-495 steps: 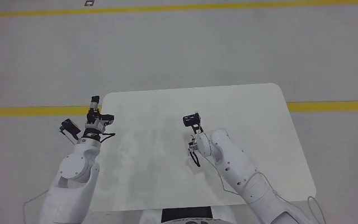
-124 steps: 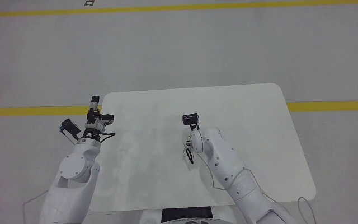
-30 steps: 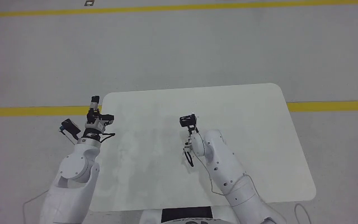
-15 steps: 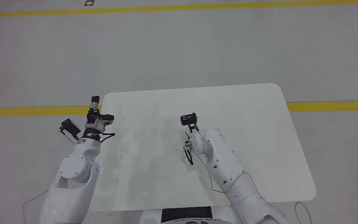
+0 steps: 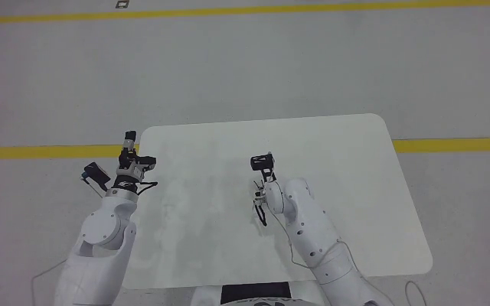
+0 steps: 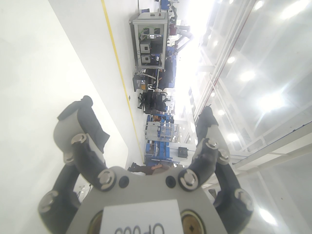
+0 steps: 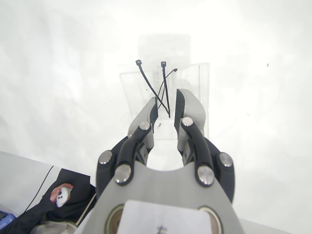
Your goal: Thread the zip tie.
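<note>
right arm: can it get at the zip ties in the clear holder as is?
Probably yes. The right gripper is open, fingers flanking the tail ends of the crossed zip ties in the clear holder, with nothing between. Whether it touches them, I can't tell.

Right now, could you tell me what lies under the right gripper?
Between the right gripper's open fingers, black zip ties cross over a clear stand; one tie's end is covered by a finger.

worktop [image 5: 344, 153]: white, matt, smooth, with faint cloudy scuffing.
zip ties [image 7: 165, 83]: black plastic, slight sheen.
holder [image 7: 195, 79]: clear plastic, glossy at the edges.
right gripper [image 7: 166, 94]: brushed bare metal; black ribbed pads [image 7: 178, 108], rubber-like; shiny rivets.
</note>
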You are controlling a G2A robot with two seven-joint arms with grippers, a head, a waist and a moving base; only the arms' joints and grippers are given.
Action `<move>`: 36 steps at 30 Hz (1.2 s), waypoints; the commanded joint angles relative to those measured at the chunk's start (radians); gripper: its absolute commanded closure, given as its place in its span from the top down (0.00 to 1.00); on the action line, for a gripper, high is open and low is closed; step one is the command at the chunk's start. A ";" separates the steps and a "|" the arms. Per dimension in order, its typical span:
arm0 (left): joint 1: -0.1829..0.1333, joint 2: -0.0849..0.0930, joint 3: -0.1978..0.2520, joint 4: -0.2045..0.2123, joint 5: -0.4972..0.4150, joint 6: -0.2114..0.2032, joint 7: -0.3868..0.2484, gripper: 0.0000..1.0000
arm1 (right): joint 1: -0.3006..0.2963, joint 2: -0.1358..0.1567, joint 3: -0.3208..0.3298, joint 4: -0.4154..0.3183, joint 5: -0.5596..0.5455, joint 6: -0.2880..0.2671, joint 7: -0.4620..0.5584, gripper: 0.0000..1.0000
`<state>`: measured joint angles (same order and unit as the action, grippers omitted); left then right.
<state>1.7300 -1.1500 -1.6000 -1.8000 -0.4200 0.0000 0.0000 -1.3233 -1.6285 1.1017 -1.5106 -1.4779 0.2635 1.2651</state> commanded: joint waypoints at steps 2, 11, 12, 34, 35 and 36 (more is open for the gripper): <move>0.000 0.000 0.000 0.000 0.000 0.000 0.000 1.00 | 0.003 0.000 -0.003 0.011 0.004 0.005 -0.009 0.15; 0.000 0.000 0.000 0.000 0.000 0.000 0.000 1.00 | 0.010 0.001 -0.006 0.028 -0.004 0.030 -0.027 0.16; 0.000 0.000 0.000 0.000 0.000 0.000 0.000 1.00 | 0.010 0.001 -0.007 0.029 -0.002 0.032 -0.030 0.16; 0.000 0.000 0.000 0.000 0.000 0.000 0.000 1.00 | -0.008 0.009 0.004 -0.027 0.017 0.019 -0.032 0.00; 0.000 0.000 0.000 0.000 0.000 0.000 0.000 1.00 | -0.019 0.011 0.009 -0.049 0.018 0.013 -0.028 0.00; 0.000 0.000 0.000 0.000 0.000 0.000 0.000 1.00 | -0.035 0.015 0.016 -0.082 0.020 0.004 -0.026 0.00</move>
<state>1.7300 -1.1500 -1.6000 -1.8000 -0.4200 0.0000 0.0000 -1.3443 -1.6166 1.1115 -1.5617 -1.4603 0.2750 1.2371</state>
